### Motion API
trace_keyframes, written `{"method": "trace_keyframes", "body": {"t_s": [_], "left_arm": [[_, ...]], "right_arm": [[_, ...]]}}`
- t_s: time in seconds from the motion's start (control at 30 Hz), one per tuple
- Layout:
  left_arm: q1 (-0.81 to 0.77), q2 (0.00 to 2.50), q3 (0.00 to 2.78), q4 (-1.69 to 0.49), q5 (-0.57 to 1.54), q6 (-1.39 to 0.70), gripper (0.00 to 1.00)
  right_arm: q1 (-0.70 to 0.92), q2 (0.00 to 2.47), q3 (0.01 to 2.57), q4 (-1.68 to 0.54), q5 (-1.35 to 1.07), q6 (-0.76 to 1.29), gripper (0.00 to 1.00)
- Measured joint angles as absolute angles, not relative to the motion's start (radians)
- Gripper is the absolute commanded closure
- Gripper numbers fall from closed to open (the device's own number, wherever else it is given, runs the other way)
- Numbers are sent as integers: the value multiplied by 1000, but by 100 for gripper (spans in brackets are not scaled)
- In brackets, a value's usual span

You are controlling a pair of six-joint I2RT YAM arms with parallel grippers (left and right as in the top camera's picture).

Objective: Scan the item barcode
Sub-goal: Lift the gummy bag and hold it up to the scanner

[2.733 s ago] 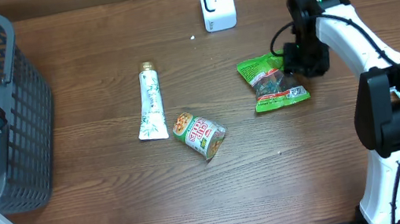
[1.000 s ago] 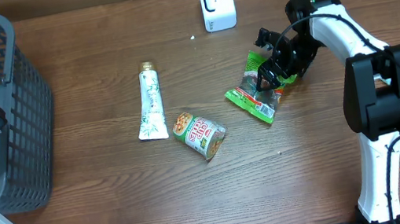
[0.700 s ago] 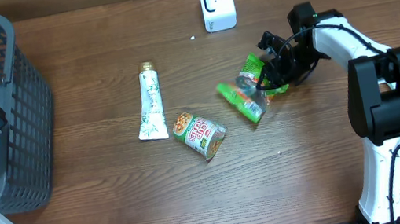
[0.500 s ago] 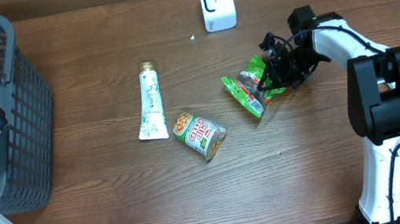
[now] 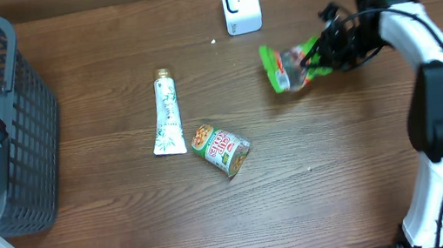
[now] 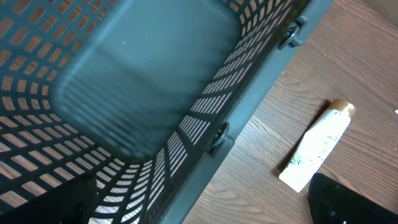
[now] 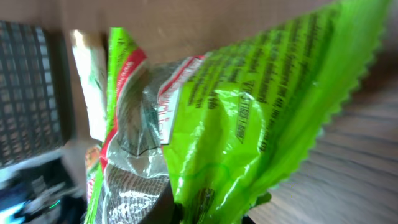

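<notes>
One green snack bag [image 5: 287, 68] sits pinched in the right pincer [image 5: 319, 51].

The overhead view is lit evenly and softly from above, and only faint, short shadows are cast on the counter [image 5: 132, 234]. Motion blur is seen on the green packet [image 5: 290, 66] at the right fingers [image 5: 322, 49]; things away from them are rendered sharply. Mild glare is carried by the white scanner [image 5: 239, 2]. In the left wrist view the left fingers [image 6: 351, 202] are reduced to 2 dark, unfocused masses, the basket [image 6: 143, 93] floor between them is sharp, and the tube [image 6: 317, 146] beyond is sharp. In the right wrist view the packet is held too close for focus, highlights are thrown off its clear film, and the background is blurred.
</notes>
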State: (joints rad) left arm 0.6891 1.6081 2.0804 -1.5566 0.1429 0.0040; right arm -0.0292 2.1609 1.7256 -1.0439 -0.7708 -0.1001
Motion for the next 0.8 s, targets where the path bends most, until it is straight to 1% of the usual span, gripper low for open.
{"method": "trace_keyframes", "body": {"t_s": [0.17,0.33,0.47,0.53,0.63,0.8], "left_arm": [[689,1608,2080,-1557,143,4,1],[689,1608,2080,-1557,143,4,1],[689,1608,2080,-1557,143,4,0],[689,1608,2080,-1556,143,4,0],[689,1608,2080,-1557,143,4,0],[689,1608,2080,-1557,143,4,0]], "right_arm": [[4,1918,1737,-1007,-669,-67,96],[73,1713,1752,-959,-641,-30,96],[85,1649,1753,-963,-623,47,96],[83,1633,1753,-976,-583,159,96],[82,1627,1753,-989,-559,256,96],[80,1610,1753,-1007,-570,332,96]]}}
